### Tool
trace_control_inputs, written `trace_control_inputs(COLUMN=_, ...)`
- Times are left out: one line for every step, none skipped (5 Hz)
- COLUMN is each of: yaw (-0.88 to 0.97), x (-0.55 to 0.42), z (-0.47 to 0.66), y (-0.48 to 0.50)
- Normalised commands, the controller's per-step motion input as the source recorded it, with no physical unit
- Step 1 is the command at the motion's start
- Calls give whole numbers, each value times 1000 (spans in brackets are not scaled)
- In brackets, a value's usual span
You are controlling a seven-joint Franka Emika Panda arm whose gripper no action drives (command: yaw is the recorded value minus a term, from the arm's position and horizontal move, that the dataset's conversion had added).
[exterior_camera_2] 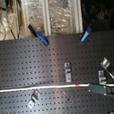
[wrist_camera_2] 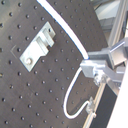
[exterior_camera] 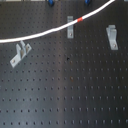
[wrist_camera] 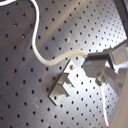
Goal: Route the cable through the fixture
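Note:
The white cable point(exterior_camera_2: 41, 87) lies across the black perforated board, its red-orange band point(exterior_camera_2: 77, 84) close to the gripper. In the first exterior view the cable point(exterior_camera: 45, 32) runs from the left edge up to the top right, passing the top of the middle metal bracket point(exterior_camera: 70, 30). My gripper point(exterior_camera_2: 92, 88) sits at the second exterior view's right and looks shut on the cable partway along. Both wrist views show the cable point(wrist_camera: 55, 59) point(wrist_camera_2: 67, 30) reaching the fingers point(wrist_camera: 97, 62) point(wrist_camera_2: 97, 64), with a bracket point(wrist_camera: 62, 86) point(wrist_camera_2: 37, 45) beside it. The first exterior view does not show the gripper.
Two more brackets stand on the board point(exterior_camera: 65, 95), one to the left point(exterior_camera: 20, 54) and one to the right point(exterior_camera: 112, 37). Blue clamps point(exterior_camera_2: 41, 37) point(exterior_camera_2: 87, 33) hold the board's far edge, with clutter point(exterior_camera_2: 33, 10) behind them. A thin looped wire point(wrist_camera_2: 75, 97) hangs by the gripper.

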Motion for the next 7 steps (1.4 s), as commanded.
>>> trace_control_inputs(yaw=0, x=1, z=1, y=34)
trace_control_inputs(yaw=46, x=-225, z=-1, y=11)
trace_control_inputs(yaw=-137, x=194, z=0, y=-9)
trace_control_inputs(yaw=0, x=-295, z=228, y=6)
trace_control_inputs(yaw=243, x=-705, z=254, y=8)
trace_control_inputs(yaw=0, x=-14, z=0, y=1)
trace_control_inputs(yaw=294, x=-870, z=201, y=35)
